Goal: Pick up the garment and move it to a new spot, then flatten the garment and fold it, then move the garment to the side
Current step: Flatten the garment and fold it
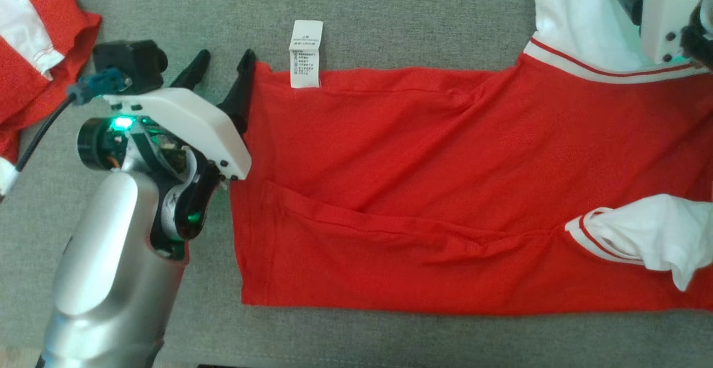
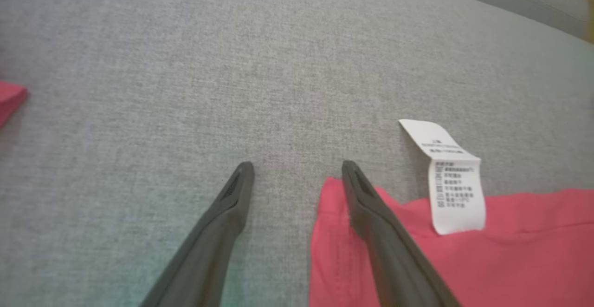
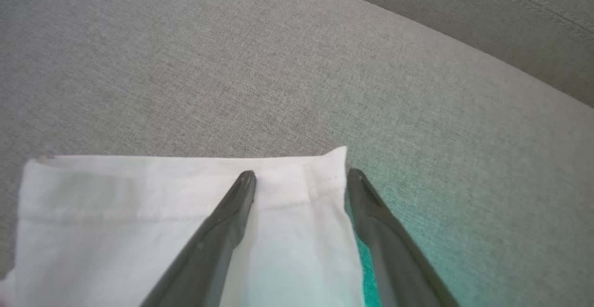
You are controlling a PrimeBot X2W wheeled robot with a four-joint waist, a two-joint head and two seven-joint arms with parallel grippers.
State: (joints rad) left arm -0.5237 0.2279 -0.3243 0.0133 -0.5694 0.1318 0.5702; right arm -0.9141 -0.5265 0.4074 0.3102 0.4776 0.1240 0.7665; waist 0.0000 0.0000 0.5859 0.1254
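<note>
A grey, coarse-woven cushion (image 1: 390,0) carries the red mesh garment (image 1: 445,190), which lies flat and creased across its middle, its collar end cut off at the right; another red-and-white cloth (image 1: 33,67) is half out of frame at the far left corner. The garment's white sleeves (image 3: 139,214) are hemmed, one of them crumpled. The left gripper (image 2: 297,165) stands released astride the hem corner beside the papery care label (image 1: 306,53), and the right gripper (image 3: 301,173), wrist partly cropped, gapes empty over a sleeve's corner; contact is unclear.
</note>
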